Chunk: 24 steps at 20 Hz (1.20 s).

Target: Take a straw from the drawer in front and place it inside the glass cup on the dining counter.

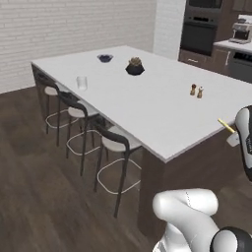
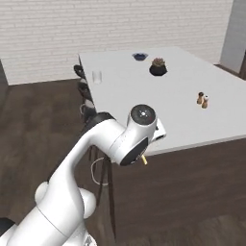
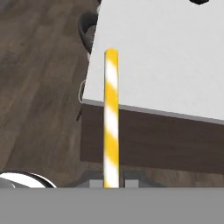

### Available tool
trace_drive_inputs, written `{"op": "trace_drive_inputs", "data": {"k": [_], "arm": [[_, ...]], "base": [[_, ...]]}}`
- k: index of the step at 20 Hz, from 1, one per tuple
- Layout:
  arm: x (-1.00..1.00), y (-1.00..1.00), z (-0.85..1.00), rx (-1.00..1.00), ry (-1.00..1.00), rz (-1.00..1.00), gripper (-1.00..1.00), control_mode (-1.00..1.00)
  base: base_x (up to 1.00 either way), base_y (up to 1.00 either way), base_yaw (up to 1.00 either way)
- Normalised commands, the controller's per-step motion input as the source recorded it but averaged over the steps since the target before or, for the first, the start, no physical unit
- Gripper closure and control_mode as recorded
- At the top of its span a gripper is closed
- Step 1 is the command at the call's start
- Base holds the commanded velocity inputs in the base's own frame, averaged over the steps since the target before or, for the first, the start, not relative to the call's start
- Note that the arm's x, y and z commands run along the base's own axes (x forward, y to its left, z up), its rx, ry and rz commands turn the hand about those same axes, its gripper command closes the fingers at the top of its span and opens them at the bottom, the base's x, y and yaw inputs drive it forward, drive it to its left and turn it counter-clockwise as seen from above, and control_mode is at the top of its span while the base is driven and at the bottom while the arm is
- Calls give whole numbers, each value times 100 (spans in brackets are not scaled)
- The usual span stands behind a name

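Seen from the left base view, going left to right. Three black-framed stools tucked along the left long edge of the dining counter, with bare dark wood floor open beyond them. Near that left edge of the tabletop, glass cup, upright, well apart from everything else. Toward the far end, dark blue bowl, then black plant pot just right of it, both well in from the edges. Wide bare white stretch through the middle of the tabletop. Near the right edge, two small shakers side by side. At the near right corner, yellow-and-white straw poking out over the edge, held off the surface. In the hand view, fingers pinching the straw at its lower end, the stick running straight ahead across the tabletop's near edge and dark side panel. In the right base view, lower tip of the straw showing under the wrist, just off the near edge. Cup far from the straw, along the same tabletop.
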Motion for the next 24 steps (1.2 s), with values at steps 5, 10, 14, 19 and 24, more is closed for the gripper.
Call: {"op": "trace_drive_inputs", "data": {"k": [5, 10, 14, 19, 24], "arm": [[0, 0, 0, 0, 0, 0, 100, 100], [0, 0, 0, 0, 0, 0, 100, 100], [0, 0, 0, 0, 0, 0, 100, 100], [0, 0, 0, 0, 0, 0, 100, 100], [0, 0, 0, 0, 0, 0, 100, 100]], "base": [[9, 100, -12], [33, 100, -21], [50, 100, -30], [58, 100, -34], [53, 94, -39]]}}
